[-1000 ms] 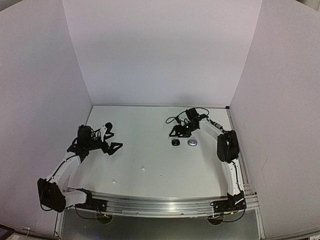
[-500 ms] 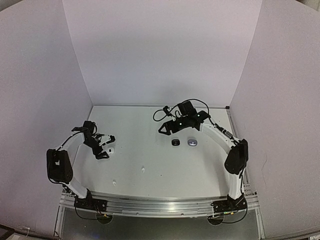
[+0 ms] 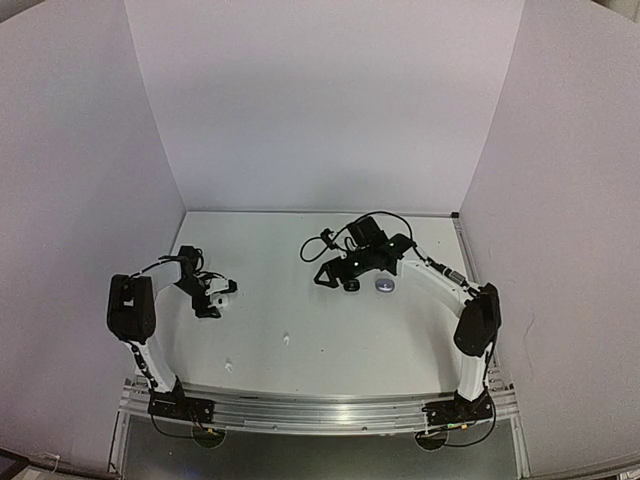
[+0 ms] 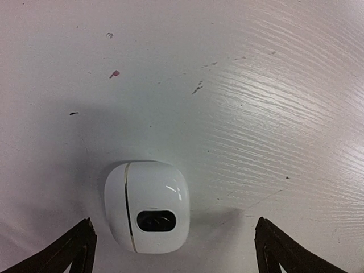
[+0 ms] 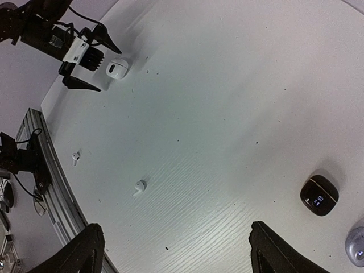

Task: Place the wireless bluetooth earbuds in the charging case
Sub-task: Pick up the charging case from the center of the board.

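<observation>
White plastic earbuds (image 5: pixel 139 186), two in view, lie loose on the table (image 3: pixel 300 310) toward its near edge, left of middle, apart from each other. Judged light, hard and slick, apt to skitter, so pinch across the bulb, not the thin stem. Closed white case (image 4: pixel 147 206), near the left edge, sits between the wide-spread jaws of the left gripper (image 3: pixel 217 298), neither finger touching it. Right gripper (image 5: pixel 176 239) gapes empty above the table, near the black case (image 5: pixel 319 197) and grey case (image 3: pixel 384 286) toward the far right.
</observation>
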Available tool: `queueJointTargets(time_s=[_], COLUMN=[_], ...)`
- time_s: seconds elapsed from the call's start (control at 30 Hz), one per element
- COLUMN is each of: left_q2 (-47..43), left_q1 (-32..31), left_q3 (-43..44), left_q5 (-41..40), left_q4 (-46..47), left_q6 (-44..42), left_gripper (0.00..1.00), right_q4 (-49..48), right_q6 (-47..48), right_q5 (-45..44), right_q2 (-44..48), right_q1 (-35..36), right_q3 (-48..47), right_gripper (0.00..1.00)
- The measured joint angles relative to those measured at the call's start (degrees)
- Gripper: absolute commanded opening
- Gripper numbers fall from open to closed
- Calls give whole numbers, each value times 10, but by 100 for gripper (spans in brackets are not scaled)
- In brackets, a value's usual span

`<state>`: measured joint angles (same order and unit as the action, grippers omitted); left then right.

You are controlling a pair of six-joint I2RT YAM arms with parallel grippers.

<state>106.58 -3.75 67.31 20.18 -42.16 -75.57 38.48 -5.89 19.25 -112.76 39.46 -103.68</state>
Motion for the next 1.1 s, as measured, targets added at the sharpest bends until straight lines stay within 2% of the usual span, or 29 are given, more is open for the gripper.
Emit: queueJointTargets(time_s=[0.07,0.23,0.3,0.43,0.5,0.7,0.83,0.97,1.1], left_q2=[10,37,39,39,39,37,-13,-151,-310], left_q1=[0,-1,-1,-1,-1,-1,-1,-13,-52], left_q3=[2,17,18,18,19,34,46,42,-11], left_q5=[0,-5,-5,-3,1,25,62,107,139], left_q4=[9,12,12,13,11,-42,-84,-86,-5], left_q6=[-6,-20,-29,-45,-50,-73,-96,-133,-144], left_gripper=[68,61,51,22,15,15,17,16,15], right_q4=[-3,-8,-10,-11,-12,-14,-30,-70,-119], right_q6=[-3,-9,-11,-18,-22,-57,-115,-188,-243], right_q5=[0,0,0,0,0,-16,-41,-61,-80], right_q2=[2,3,3,3,3,6,7,7,-8], right_q1=[4,9,10,12,13,25,39,63,104], right_q3=[0,0,0,0,0,-2,-10,-18,-60], right_gripper=[84,84,84,83,84,82,78,76,69])
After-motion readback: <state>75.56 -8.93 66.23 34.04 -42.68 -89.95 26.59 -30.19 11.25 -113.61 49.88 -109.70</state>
